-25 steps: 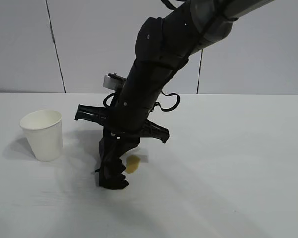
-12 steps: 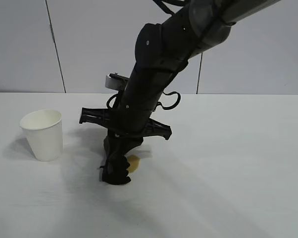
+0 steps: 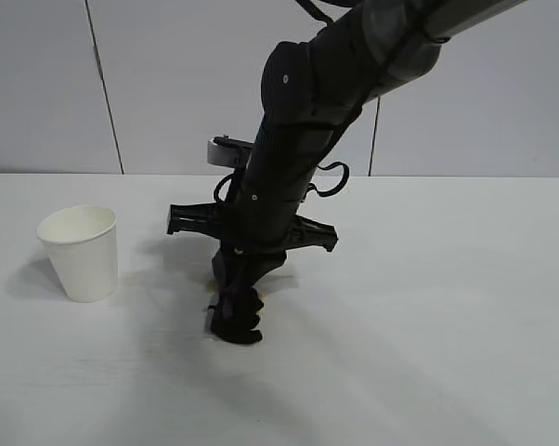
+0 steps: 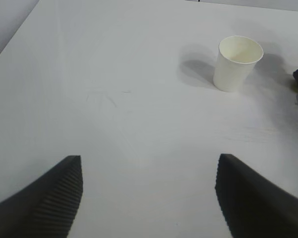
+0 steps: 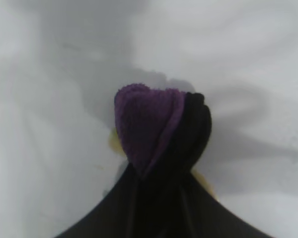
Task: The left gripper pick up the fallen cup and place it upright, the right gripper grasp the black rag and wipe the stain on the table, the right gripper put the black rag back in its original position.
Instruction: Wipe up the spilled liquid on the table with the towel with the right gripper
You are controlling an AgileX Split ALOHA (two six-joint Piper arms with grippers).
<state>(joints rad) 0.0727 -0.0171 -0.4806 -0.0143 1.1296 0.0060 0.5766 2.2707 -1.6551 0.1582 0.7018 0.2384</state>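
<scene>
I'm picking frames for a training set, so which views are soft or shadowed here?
Exterior view: sharp, with soft shadows on the table beside the cup and under the right gripper. Left wrist view: the left gripper blurs at the frame edge. Right wrist view: soft throughout; the black rag fills the centre, amber stain peeking out.

the stain (image 5: 115,141) mostly hidden under the black rag (image 5: 154,124), only yellow edges peeking out

You see a plain white cup (image 3: 79,252) on a matte white table (image 3: 428,353). Right of the cup, the right gripper (image 3: 235,322) and its arm are black. The rag (image 5: 159,129) it holds is black with dark purple folds. Amber-yellow stain (image 5: 115,142) peeks out beside the rag. The left gripper's fingers (image 4: 47,198) are black and ribbed.
</scene>
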